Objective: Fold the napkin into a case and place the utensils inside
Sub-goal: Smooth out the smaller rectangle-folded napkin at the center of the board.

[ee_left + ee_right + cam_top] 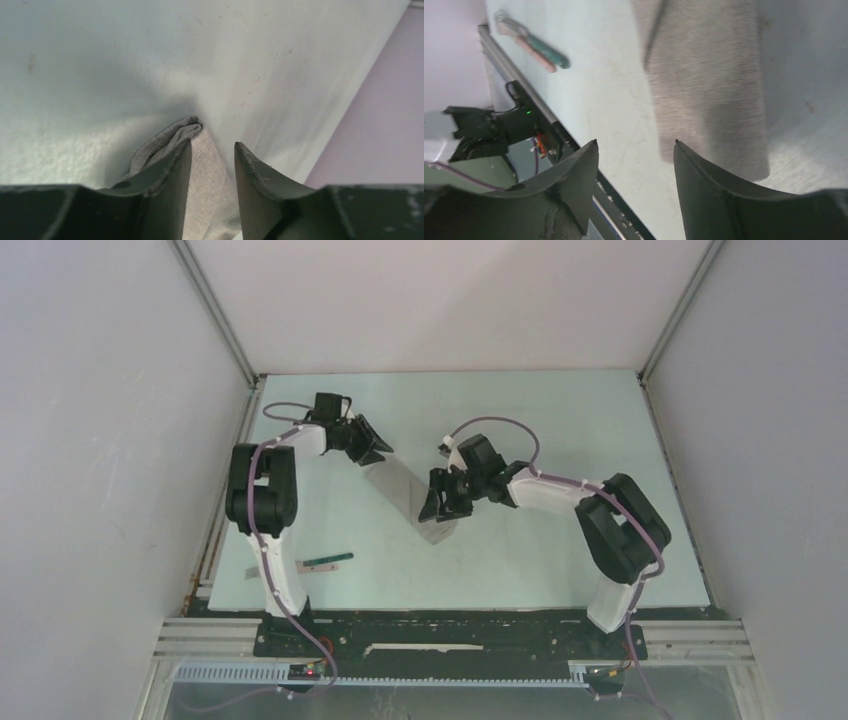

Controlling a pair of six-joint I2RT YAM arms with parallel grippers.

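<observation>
Looking down on the napkin [405, 490], folded to a narrow strip and laid slantwise on the table [560, 420], reaching from the left gripper [368, 445] to the right gripper [445, 502]. Shows the left gripper low over the strip's far end, jaws apart, with the cloth lying loose in the gap and a small bunched corner poking out just past the fingertips; maybe touching one finger, but not pinched as far as can be told. Shows the right gripper spread too, hovering above the strip's other end, with the square-cut end of the cloth just ahead of its fingertips and a little to one side, and nothing between the fingers. Leaves the utensils [328, 561] well apart from both tools, back behind the left gripper near that arm's base, on the table and outside the cloth. Looks like soft, light, limp stuff: likely to sag, crease and fall out of its fold if lifted by one point, and to drag along if a finger merely rubs it. Best taken at the end corners or along the folded edge, pinching all layers together, low to the table, both ends moved in step. Probably needs one layer lifted to open a pocket before the slim, hard, slippery cutlery can slide in.
</observation>
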